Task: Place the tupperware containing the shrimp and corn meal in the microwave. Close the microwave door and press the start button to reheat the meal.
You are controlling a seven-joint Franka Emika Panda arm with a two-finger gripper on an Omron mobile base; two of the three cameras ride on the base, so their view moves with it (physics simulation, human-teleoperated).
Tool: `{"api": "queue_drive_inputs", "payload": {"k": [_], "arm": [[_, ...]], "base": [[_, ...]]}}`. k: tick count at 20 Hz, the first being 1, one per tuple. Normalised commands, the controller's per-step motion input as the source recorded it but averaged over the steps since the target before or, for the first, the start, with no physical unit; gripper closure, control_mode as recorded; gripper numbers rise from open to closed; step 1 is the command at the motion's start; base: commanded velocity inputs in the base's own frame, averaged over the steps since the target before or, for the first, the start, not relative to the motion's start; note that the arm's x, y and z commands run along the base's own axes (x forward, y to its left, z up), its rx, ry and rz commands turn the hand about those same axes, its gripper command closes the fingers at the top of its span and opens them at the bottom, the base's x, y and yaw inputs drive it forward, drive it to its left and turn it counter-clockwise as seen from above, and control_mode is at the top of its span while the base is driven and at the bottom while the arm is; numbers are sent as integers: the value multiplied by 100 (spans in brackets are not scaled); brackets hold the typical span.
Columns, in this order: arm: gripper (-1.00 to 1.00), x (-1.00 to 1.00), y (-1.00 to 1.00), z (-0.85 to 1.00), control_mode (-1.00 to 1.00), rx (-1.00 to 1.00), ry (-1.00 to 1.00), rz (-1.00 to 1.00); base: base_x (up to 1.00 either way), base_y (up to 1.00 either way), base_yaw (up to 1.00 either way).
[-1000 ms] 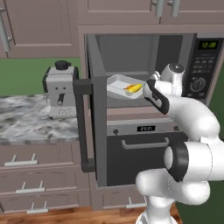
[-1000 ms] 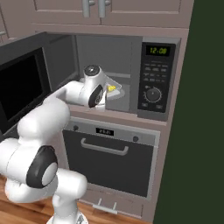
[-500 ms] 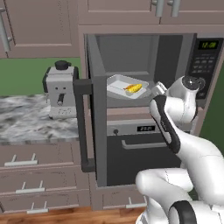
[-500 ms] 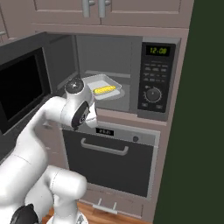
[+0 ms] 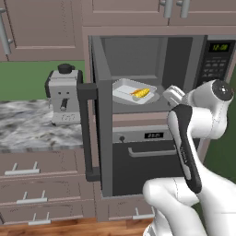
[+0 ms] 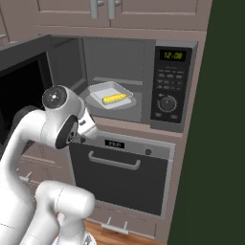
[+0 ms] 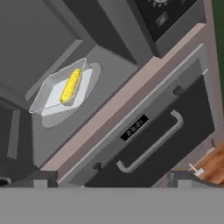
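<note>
The shallow white rectangular tupperware point(image 5: 131, 91) with its raised rim sits inside the wide dark grey built-in microwave point(image 6: 143, 81), on the round pale turntable, so the placing step looks done; it lies up and ahead of the hand point(image 7: 109, 181), well apart from it, and nothing is held between the fingertips; they stand wide apart at the bottom corners of the hand view, with empty space between them. The short bright yellow cylindrical corn cob point(image 7: 71, 85) lies along the tray's middle, resting on its floor; an orange sliver beside it in the left base view may be the shrimp, but it is too small to tell. The large grey-framed microwave door point(image 5: 103, 138) with its thick vertical black bar handle point(image 5: 85, 133) stands swung fully out, off to the hand's left, presumably left so because the tray had to go in first; closing it seems the step now in hand, and the hand would have to get round to the door's outer side to push it. Counted: one tray, one cob, one door with one bar handle, one green digital display point(image 6: 173, 55), one round dial point(image 6: 167, 102) on the black button panel to the hand's right; below the hand, one dark oven point(image 6: 119, 177) with one horizontal bar handle; one grey coffee machine point(image 5: 63, 94) on the marble counter point(image 5: 37, 133) beyond the door.
</note>
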Motion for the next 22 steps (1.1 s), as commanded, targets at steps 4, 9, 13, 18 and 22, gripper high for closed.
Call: {"api": "queue_drive_inputs", "payload": {"k": [4, 9, 13, 18, 22], "arm": [[-100, -83, 37, 84, -100, -34, -8, 14], [-100, -82, 43, 53, -100, -33, 0, 16], [-100, -83, 44, 32, -100, -33, 0, 16], [-100, -72, 50, 19, -100, -33, -1, 14], [-100, -84, 50, 0, -100, -32, -6, 8]], "base": [[0, 0, 0], [0, 0, 0], [0, 0, 0], [0, 0, 0], [0, 0, 0]]}}
